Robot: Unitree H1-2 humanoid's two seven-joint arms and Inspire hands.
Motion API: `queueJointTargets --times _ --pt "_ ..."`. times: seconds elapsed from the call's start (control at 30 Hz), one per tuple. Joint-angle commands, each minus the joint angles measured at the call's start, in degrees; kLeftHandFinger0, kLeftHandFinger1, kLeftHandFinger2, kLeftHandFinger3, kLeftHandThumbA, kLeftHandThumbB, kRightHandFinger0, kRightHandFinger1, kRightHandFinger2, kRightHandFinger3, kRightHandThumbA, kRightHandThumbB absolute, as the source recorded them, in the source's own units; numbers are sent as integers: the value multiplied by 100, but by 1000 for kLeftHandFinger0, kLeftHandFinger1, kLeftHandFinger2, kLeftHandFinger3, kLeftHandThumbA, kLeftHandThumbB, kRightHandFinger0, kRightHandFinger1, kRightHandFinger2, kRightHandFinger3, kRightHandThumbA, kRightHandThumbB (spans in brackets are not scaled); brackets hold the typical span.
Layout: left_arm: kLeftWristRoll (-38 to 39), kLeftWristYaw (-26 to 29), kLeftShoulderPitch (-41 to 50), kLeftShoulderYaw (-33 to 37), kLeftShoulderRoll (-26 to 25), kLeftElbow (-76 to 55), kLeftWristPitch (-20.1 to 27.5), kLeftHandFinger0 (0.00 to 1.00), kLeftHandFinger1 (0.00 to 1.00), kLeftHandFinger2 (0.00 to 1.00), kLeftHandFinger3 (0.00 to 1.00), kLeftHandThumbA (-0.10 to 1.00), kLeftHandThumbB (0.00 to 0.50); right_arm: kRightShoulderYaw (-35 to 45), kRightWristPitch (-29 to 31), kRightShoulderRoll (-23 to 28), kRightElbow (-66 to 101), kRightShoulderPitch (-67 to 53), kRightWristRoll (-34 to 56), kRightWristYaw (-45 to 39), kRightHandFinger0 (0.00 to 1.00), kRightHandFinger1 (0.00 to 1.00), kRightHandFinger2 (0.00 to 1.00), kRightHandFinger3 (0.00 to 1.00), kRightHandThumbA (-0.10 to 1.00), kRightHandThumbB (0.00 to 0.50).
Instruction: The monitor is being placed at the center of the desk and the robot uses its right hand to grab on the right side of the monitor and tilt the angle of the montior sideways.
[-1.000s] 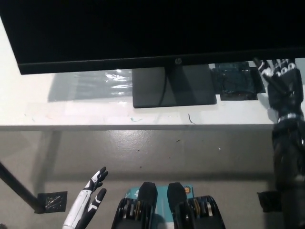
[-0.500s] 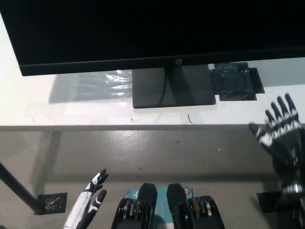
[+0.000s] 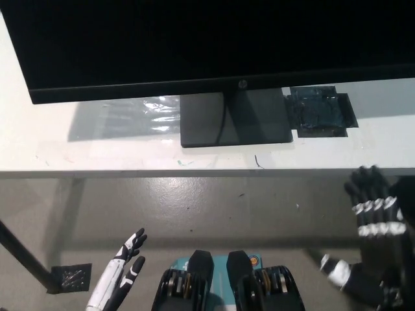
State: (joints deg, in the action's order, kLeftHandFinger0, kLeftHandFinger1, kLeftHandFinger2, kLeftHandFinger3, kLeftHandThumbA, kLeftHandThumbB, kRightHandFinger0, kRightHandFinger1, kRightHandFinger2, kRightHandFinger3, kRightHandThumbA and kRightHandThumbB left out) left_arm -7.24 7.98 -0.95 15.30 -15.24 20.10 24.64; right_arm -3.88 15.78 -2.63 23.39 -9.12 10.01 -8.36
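The left hand (image 3: 123,265) hangs low at the lower left, over the floor and short of the desk (image 3: 39,139), in the same spot as half a second ago; its fingers are spread apart and it holds nothing. The right hand (image 3: 373,214) has drawn back: a second ago it was up at the monitor's (image 3: 207,45) right edge, half a second ago it was level with the desk's front edge, and now it sits short of that edge, over the floor, well clear of the screen. Its fingers are apart, wide, and empty.

The monitor is up and to the left of the right hand, far above the left hand, standing on the desk. Its dark screen fills the top, with a thin bezel and a small logo at the lower middle. Its flat black base (image 3: 235,118) rests under it. A dark patch (image 3: 321,111) lies just right of the base, straight up from the right hand.
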Motion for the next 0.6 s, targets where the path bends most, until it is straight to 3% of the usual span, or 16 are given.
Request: queueJointTargets --times 0.0,0.27,0.3,0.33,0.47,0.57 --pt "9 103 -176 6 -151 -129 228 1000 1000 1000 1000 1000 248 -398 1115 87 -32 -112 -1460 203 1000 1000 1000 1000 1000 222" --pt "10 97 -145 0 -160 -162 228 1000 1000 1000 1000 1000 246 -527 1115 321 -1100 204 -1698 1096 1000 1000 1000 1000 1000 244" --pt "32 65 -172 6 -151 -126 228 1000 1000 1000 1000 1000 253 -233 1115 374 -2215 614 -1553 1227 1000 1000 1000 1000 1000 278" --pt "32 76 -164 6 -150 -132 228 1000 1000 1000 1000 1000 251 -219 1115 430 -2576 749 -1566 1354 1000 1000 1000 1000 1000 280" --pt "33 78 -165 9 -152 -132 228 1000 1000 1000 1000 1000 250 -348 1115 512 -2633 787 -1604 1553 1000 1000 1000 1000 1000 281" --pt "20 75 -199 4 -166 -129 228 1000 1000 1000 1000 1000 249 -328 1115 581 -3525 1054 -1564 1701 1000 1000 1000 1000 1000 309"
